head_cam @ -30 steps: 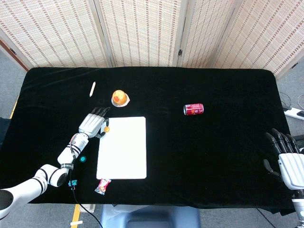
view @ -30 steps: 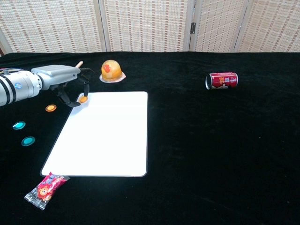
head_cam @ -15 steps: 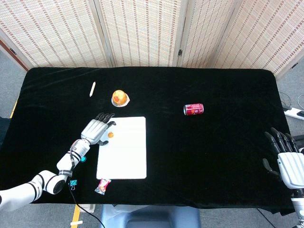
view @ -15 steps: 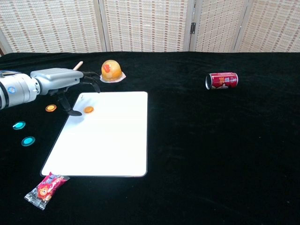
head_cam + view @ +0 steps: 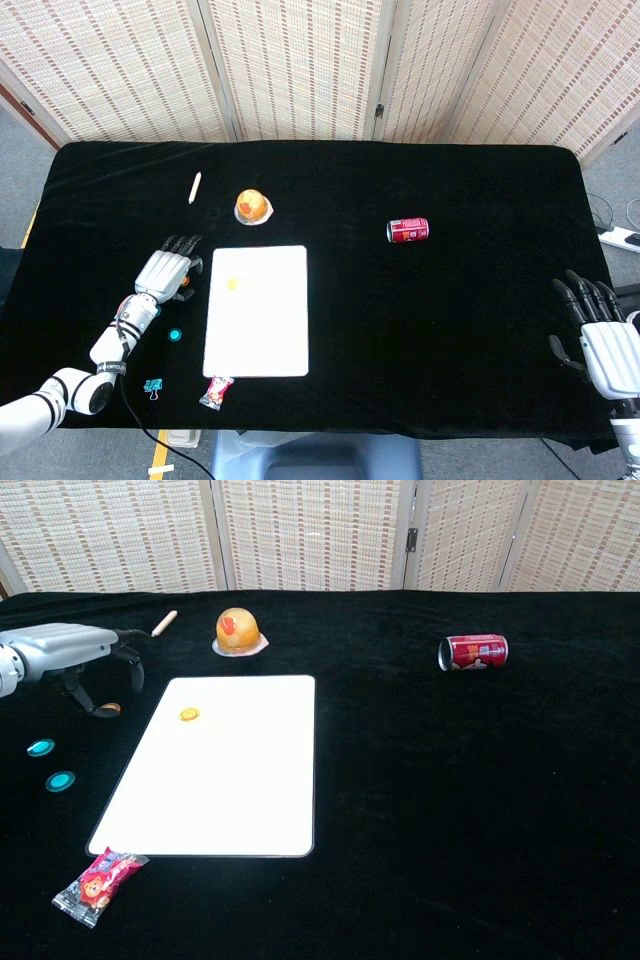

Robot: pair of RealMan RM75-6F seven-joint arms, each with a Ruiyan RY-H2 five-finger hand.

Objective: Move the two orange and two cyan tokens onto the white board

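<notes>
Tokens first: left hand (image 5: 70, 655), fingers (image 5: 130, 665) curled down over the second orange token (image 5: 110, 708) at left of frame; whether they grip it, I cannot tell. One orange token (image 5: 189, 714) lies on the white board (image 5: 230, 780). Two cyan tokens (image 5: 41, 747) wait lower left. Right hand (image 5: 605, 340) hangs spread, empty. One done, three left.

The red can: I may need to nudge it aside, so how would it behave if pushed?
The red can lies on its side on the black tablecloth, so it would probably roll if pushed across its length. It looks small, likely light. The cloth may slow it somewhat.
</notes>
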